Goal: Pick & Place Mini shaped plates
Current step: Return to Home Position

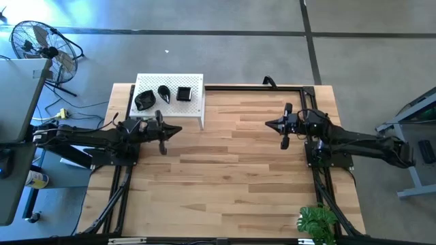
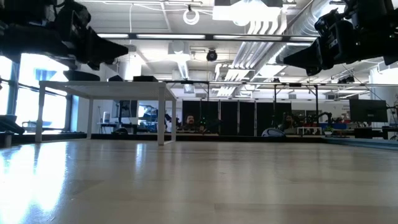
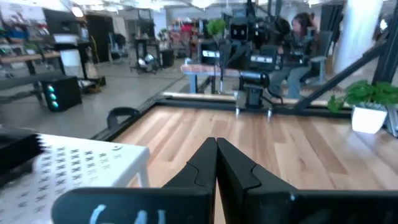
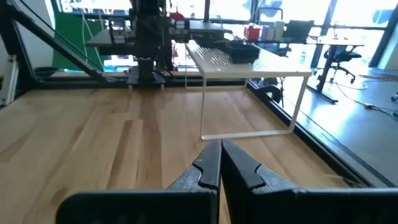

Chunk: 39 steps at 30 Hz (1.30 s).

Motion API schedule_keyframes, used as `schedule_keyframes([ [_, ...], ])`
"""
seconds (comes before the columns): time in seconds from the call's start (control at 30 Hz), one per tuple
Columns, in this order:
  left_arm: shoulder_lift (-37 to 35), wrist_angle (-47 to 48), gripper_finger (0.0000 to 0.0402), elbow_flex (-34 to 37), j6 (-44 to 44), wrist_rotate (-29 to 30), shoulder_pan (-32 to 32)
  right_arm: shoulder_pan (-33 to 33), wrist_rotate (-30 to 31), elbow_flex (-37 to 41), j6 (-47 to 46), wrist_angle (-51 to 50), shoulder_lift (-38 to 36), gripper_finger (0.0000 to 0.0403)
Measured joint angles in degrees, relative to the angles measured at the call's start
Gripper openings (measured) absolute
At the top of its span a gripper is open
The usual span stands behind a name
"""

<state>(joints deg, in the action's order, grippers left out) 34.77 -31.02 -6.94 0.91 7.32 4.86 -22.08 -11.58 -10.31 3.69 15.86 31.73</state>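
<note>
Three mini shaped plates rest on the top of a white perforated stand (image 1: 170, 92) at the table's far left: a wavy round one (image 1: 144, 101), a teardrop one (image 1: 164, 92) and a square one (image 1: 184, 93). My left gripper (image 1: 178, 129) is shut and empty, raised above the table just near of the stand, pointing level toward the table's right. My right gripper (image 1: 268, 124) is shut and empty too, raised over the table's right half and pointing level toward the left. In each wrist view the fingers (image 3: 216, 163) (image 4: 220, 163) meet tip to tip.
The stand (image 4: 245, 59) stands on thin white legs (image 4: 204, 99) on the bare wooden tabletop (image 1: 231, 170). A black frame (image 1: 259, 87) runs along the far edge. A green plant (image 1: 317, 222) stands at the near right corner. A person sits beyond the table in the left wrist view.
</note>
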Motion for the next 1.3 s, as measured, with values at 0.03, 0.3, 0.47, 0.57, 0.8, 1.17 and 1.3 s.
schedule_keyframes([
  [0.03, -1.4, -0.2, 0.0001, 1.0, 0.2, 0.6, 0.0, -0.5, -0.6, 0.0, 0.0, 0.2, 0.0, 0.0000],
  [0.3, -12.5, 3.9, 0.0001, 6.0, 0.4, 4.5, 0.0, -3.1, -0.4, 3.2, -1.3, 10.3, 0.0, 0.0000],
  [0.47, -19.0, 10.6, 0.0001, 6.1, 0.4, 5.3, 0.0, -3.2, 4.5, 9.7, -3.8, 18.5, -0.9, 0.0000],
  [0.57, -23.4, 15.7, 0.0001, 6.1, -0.3, 5.7, 0.0, -2.9, 5.3, 9.0, -4.6, 13.3, -2.6, 0.0000],
  [0.8, -34.8, 28.9, 0.0001, 6.1, -2.5, 6.4, 0.0, -3.3, 6.4, 9.7, -3.8, 4.1, -10.0, 0.0000],
  [1.17, -34.4, 30.5, 0.0001, 5.7, -2.6, -0.5, 0.0, -5.8, 1.2, 9.7, -5.1, -10.4, -23.7, 0.0000],
  [1.3, -34.4, 30.5, 0.0001, 5.7, -2.2, -0.4, 0.0, -6.1, 1.0, 9.7, -7.2, -12.8, -26.9, 0.0000],
])
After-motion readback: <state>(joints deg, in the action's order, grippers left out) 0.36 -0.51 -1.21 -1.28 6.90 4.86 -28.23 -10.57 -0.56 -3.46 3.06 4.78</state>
